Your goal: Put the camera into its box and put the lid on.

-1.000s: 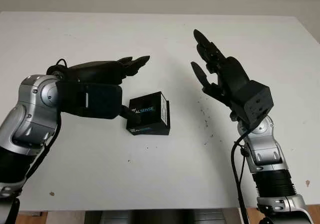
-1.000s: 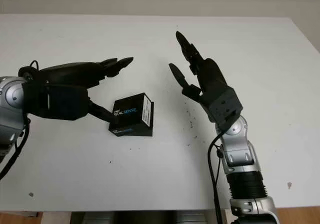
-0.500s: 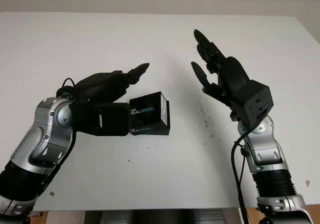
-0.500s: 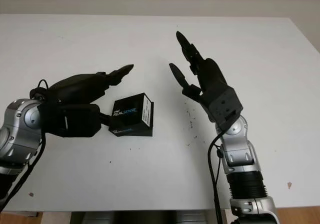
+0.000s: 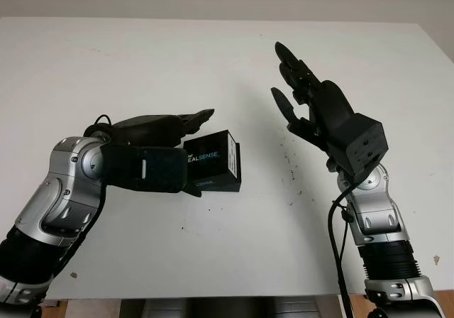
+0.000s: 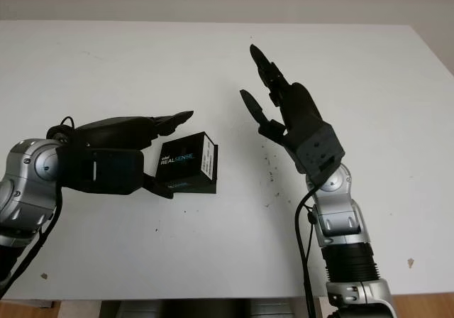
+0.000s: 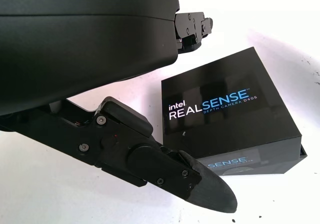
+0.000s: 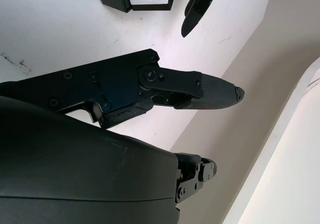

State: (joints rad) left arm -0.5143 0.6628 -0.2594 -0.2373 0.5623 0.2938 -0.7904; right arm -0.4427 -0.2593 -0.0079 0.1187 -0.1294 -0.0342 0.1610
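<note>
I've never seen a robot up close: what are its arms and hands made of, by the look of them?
Each arm has silver, rounded joint shells and a ribbed black forearm with a thin black cable. The left hand and right hand are boxy matt black, with pointed fingers and visible screws.

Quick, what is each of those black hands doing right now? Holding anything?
Left hand: open, holding nothing, fingers either side of the black box.
Right hand: open, raised above the table, holding nothing.
</note>
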